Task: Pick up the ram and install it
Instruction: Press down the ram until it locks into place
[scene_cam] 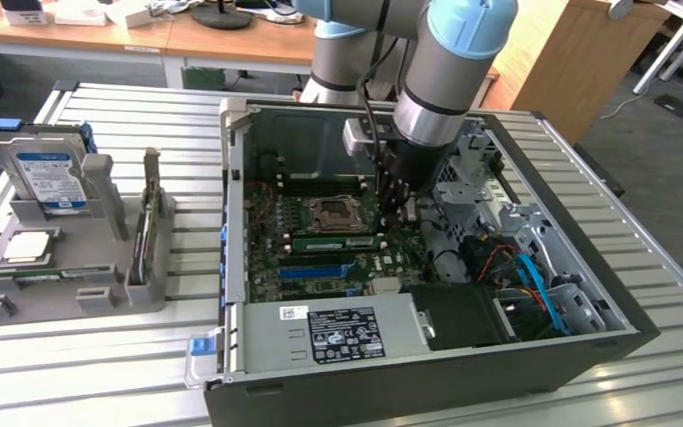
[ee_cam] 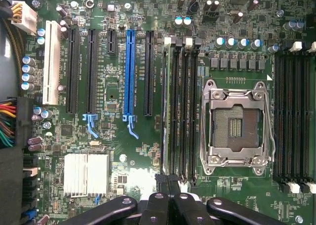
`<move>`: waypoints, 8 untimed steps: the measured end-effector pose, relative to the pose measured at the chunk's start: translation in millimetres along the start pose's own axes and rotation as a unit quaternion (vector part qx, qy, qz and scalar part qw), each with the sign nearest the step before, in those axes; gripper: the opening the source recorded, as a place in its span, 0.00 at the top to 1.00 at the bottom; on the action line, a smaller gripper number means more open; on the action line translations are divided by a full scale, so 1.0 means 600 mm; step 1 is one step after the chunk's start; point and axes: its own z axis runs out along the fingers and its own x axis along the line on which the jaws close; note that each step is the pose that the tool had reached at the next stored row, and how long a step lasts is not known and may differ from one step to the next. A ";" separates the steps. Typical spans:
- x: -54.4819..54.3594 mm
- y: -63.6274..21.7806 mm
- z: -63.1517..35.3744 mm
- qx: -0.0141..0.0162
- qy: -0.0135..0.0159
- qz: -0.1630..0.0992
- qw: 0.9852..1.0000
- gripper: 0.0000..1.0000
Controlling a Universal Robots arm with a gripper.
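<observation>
The ram point(scene_cam: 341, 242) is a long green stick standing in a memory slot on the motherboard point(scene_cam: 317, 271), just beside the CPU socket point(scene_cam: 332, 214). In the wrist view the ram point(ee_cam: 166, 106) shows edge-on in the slot nearest the long black expansion slots. My gripper point(scene_cam: 397, 213) reaches down into the open computer case point(scene_cam: 437, 374), at one end of that stick. Its black fingers point(ee_cam: 157, 201) are shut, with the gripper point(ee_cam: 168, 179) right over the slot's end. I cannot tell whether the tips touch the ram.
A grey parts holder point(scene_cam: 33, 307) on the exterior view's left carries a blue-labelled hard drive point(scene_cam: 47, 178), a square silver CPU chip point(scene_cam: 29, 247) and a thin upright board point(scene_cam: 146, 233). Case walls, a drive cage point(scene_cam: 519, 222) and cables point(scene_cam: 532, 276) crowd the gripper.
</observation>
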 end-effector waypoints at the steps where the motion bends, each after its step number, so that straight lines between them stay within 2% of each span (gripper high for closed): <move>1: 0.000 0.000 0.000 0.000 0.000 0.000 1.000 0.89; 8: 0.000 0.000 0.007 0.000 0.000 0.000 1.000 0.89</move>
